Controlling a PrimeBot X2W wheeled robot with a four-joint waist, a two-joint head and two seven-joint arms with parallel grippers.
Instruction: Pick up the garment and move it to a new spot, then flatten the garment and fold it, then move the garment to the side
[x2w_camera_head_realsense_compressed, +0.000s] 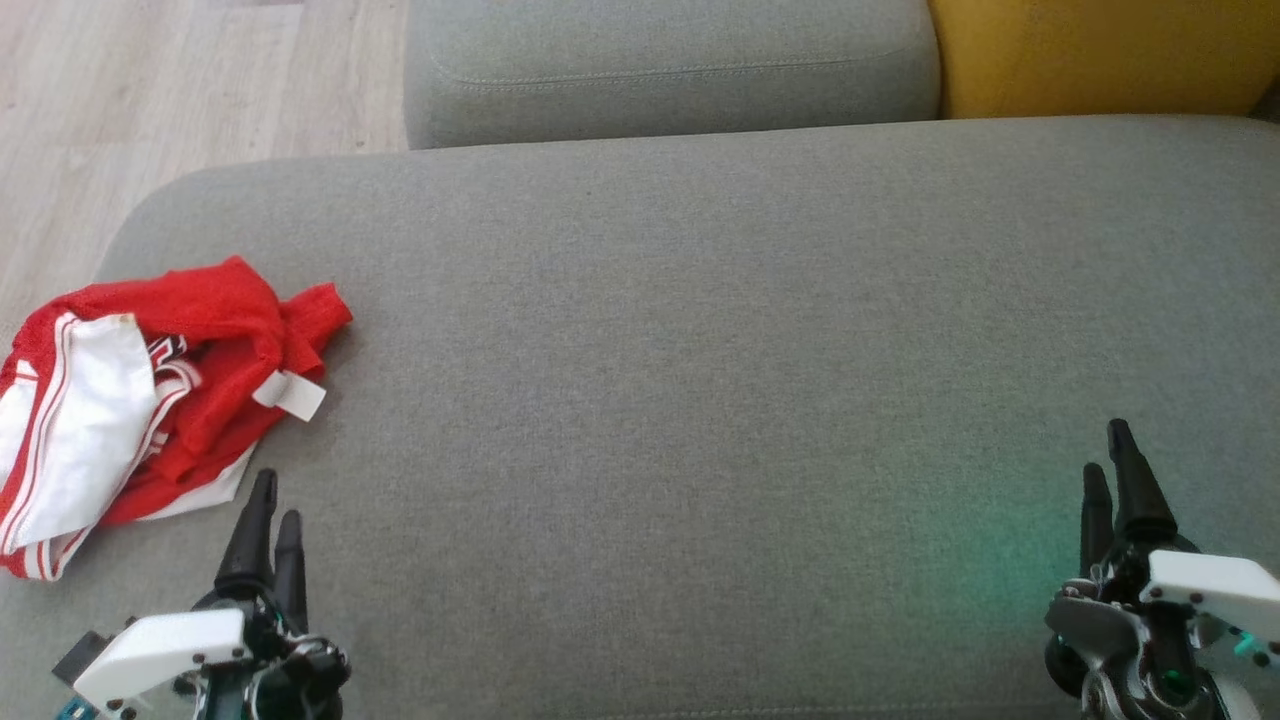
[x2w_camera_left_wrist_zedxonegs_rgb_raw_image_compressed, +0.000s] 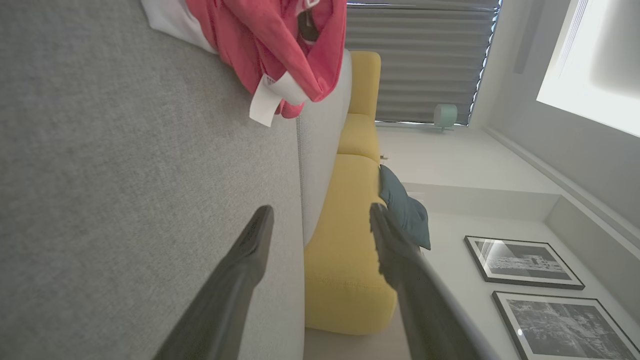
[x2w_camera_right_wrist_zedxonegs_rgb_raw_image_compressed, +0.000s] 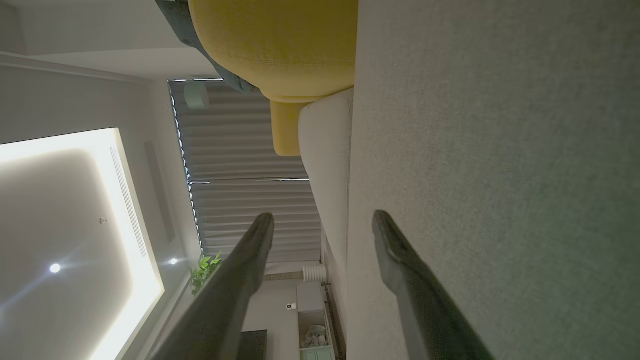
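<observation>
Garment (x2w_camera_head_realsense_compressed: 150, 400): red with white panels and striped trim, lying crumpled at the left edge of the grey sofa seat (x2w_camera_head_realsense_compressed: 700, 350), toward the near-left corner. Part of it reaches past the left border of the head view. A white tag (x2w_camera_head_realsense_compressed: 290, 395) sticks out on the side facing the seat's middle.

Left end effector (x2w_camera_head_realsense_compressed: 277, 497): at the near edge, just beside the garment's near hem and apart from it. It is released and empty. The head view sees its fingers edge-on, so they look almost together, but the left wrist view shows a clear gap (x2w_camera_left_wrist_zedxonegs_rgb_raw_image_compressed: 321, 210). The garment (x2w_camera_left_wrist_zedxonegs_rgb_raw_image_compressed: 270, 45) sits ahead of the tips there.

Right end effector (x2w_camera_head_realsense_compressed: 1106, 447): near the near-right corner, well apart from the garment, released and holding nothing. The right wrist view shows the gap (x2w_camera_right_wrist_zedxonegs_rgb_raw_image_compressed: 323, 216) mostly over the room beyond. Contact with the seat probably none, but the angle is poor.

Beyond the far edge: a second grey cushion (x2w_camera_head_realsense_compressed: 670, 60), a yellow cushion (x2w_camera_head_realsense_compressed: 1100, 50), and wood floor (x2w_camera_head_realsense_compressed: 150, 90).
</observation>
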